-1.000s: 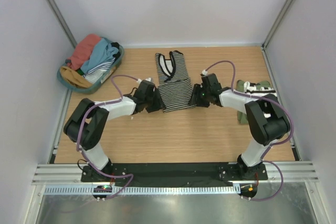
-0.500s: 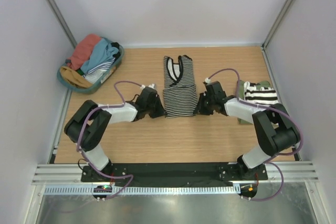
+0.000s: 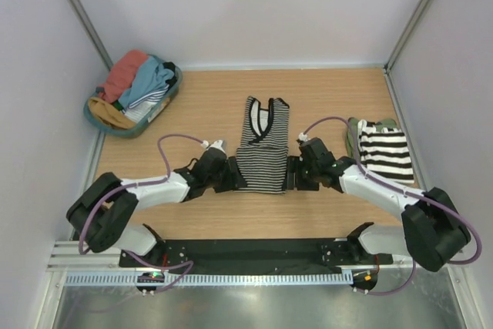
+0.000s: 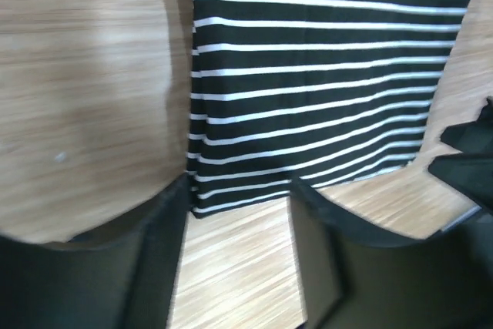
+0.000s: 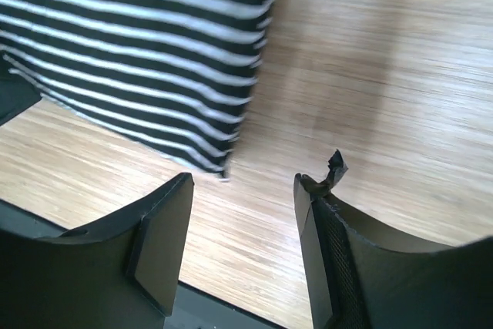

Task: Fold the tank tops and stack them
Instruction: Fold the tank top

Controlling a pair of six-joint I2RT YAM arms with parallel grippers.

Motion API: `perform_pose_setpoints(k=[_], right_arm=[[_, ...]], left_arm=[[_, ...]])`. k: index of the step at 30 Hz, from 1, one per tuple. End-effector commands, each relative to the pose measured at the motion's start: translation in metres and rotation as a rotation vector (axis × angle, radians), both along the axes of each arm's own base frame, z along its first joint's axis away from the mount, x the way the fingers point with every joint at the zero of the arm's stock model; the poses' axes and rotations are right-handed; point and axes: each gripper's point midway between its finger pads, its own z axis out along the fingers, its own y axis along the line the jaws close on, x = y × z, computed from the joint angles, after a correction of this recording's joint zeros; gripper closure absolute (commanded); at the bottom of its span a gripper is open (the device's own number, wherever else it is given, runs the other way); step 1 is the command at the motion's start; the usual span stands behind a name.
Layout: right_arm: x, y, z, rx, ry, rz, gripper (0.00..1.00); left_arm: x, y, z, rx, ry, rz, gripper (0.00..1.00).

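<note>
Tank top (image 3: 263, 148) between basket (image 3: 172, 99) and stack (image 3: 383, 152)

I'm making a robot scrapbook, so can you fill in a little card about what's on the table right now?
middle: striped top, lying flat, neck end away from the arms
left gripper: open, at the top's near left corner
right gripper: open, just beside the near right corner
right side: pile, stripes on top, green underneath
far left corner: basket heaped with more tops
table: wood
</note>
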Motion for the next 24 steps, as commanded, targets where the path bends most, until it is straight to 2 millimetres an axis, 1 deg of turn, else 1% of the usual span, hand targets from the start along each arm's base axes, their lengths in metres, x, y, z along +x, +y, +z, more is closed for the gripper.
perform_pose_setpoints(k=[1,2,3,4,5,6,7,8,9,10,12,13,14,15,16,17,18,19,20,21,23,24], right_arm=[[0.021,-0.011,0.026,-0.051,-0.110,-0.056,0.38],[0.028,-0.015,0.029,-0.083,-0.134,-0.072,0.38],[0.033,-0.016,0.028,-0.106,-0.132,-0.071,0.40],[0.042,-0.013,0.037,-0.109,-0.155,-0.065,0.41],[0.047,-0.011,0.040,-0.113,-0.164,-0.061,0.41],[0.051,-0.009,0.041,-0.115,-0.169,-0.057,0.43],[0.060,-0.004,0.044,-0.113,-0.180,-0.058,0.43],[0.064,-0.002,0.046,-0.112,-0.185,-0.057,0.43],[0.071,0.003,0.052,-0.101,-0.201,-0.056,0.43],[0.076,0.006,0.050,-0.102,-0.200,-0.057,0.43],[0.083,0.011,0.050,-0.092,-0.201,-0.059,0.43],[0.090,0.015,0.054,-0.079,-0.216,-0.064,0.44],[0.094,0.015,0.047,-0.088,-0.201,-0.070,0.45],[0.096,0.016,0.045,-0.086,-0.196,-0.077,0.46],[0.103,0.019,0.047,-0.077,-0.208,-0.083,0.47],[0.105,0.020,0.039,-0.085,-0.193,-0.089,0.49],[0.108,0.022,0.038,-0.080,-0.189,-0.093,0.49],[0.114,0.025,0.039,-0.076,-0.197,-0.097,0.49],[0.117,0.026,0.038,-0.076,-0.195,-0.100,0.50],[0.118,0.027,0.031,-0.089,-0.178,-0.097,0.50],[0.126,0.027,0.031,-0.099,-0.184,-0.108,0.50],[0.128,0.028,0.027,-0.107,-0.176,-0.106,0.50]], left_arm=[[-0.009,0.035,-0.016,0.130,0.018,0.085,0.38],[-0.006,0.035,-0.011,0.131,0.003,0.086,0.37],[-0.002,0.038,-0.003,0.145,-0.019,0.080,0.36],[0.007,0.033,0.010,0.139,-0.048,0.080,0.33],[0.010,0.037,0.014,0.158,-0.049,0.085,0.32],[0.015,0.037,0.021,0.158,-0.058,0.085,0.32],[0.028,0.035,0.034,0.149,-0.085,0.086,0.31],[0.032,0.036,0.040,0.150,-0.086,0.085,0.31],[0.037,0.035,0.046,0.142,-0.094,0.082,0.31],[0.045,0.031,0.057,0.128,-0.113,0.073,0.31],[0.055,0.034,0.065,0.130,-0.123,0.089,0.29],[0.066,0.033,0.068,0.124,-0.127,0.101,0.28],[0.072,0.032,0.070,0.115,-0.127,0.104,0.28],[0.078,0.030,0.068,0.109,-0.120,0.104,0.30],[0.088,0.026,0.066,0.097,-0.102,0.099,0.37],[0.094,0.024,0.064,0.098,-0.100,0.096,0.43],[0.098,0.023,0.062,0.104,-0.095,0.096,0.48],[0.105,0.019,0.065,0.102,-0.108,0.096,0.49],[0.109,0.018,0.055,0.118,-0.091,0.099,0.49],[0.112,0.017,0.054,0.116,-0.089,0.101,0.49],[0.119,0.011,0.052,0.111,-0.088,0.098,0.46],[0.120,0.010,0.042,0.121,-0.069,0.094,0.46]])
